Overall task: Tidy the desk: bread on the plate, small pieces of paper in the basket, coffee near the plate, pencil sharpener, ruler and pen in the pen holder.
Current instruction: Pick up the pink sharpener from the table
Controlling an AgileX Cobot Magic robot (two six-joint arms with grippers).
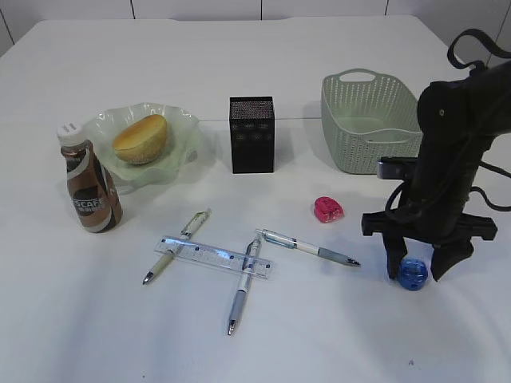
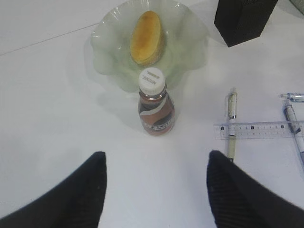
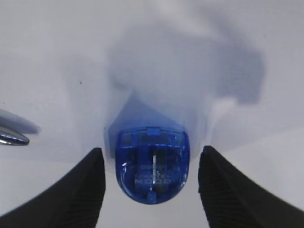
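Sharpener (image 1: 413,274), the blue one, sits on the white desk (image 1: 319,343) at about four o'clock from the middle of the exterior view, and it is the thing to be gripped next. The right gripper (image 1: 414,270) stands directly over it with its jaws spread wide on either side. In the right wrist view the sharpener (image 3: 152,165) lies between the two black fingers (image 3: 78,190) with a clear gap on each side, so nothing is gripped yet.

A second, pink sharpener (image 1: 328,209) lies at about ten o'clock from the blue one. The black mesh holder (image 1: 251,134) stands at centre, toward twelve o'clock. The basket (image 1: 371,120) is at one o'clock; no paper wads show anywhere in these views.

At nine o'clock the bread (image 1: 141,138) already rests on the plate (image 1: 185,144), and the coffee (image 1: 89,188) stands upright just beside the plate, so those steps look done. Three pens (image 1: 307,247) and the ruler (image 1: 214,256) lie loose at six o'clock, the ruler lying across two of them.

The left gripper (image 2: 154,190) hovers on the coffee's near side, jaws wide apart and holding nothing.

The next move, as I judge it, calls for the right jaws to close squarely on the small sharpener, then a lift and a carry toward ten o'clock to drop it into the holder. The piece is small and smooth, so an off-centre pinch could let it slip.
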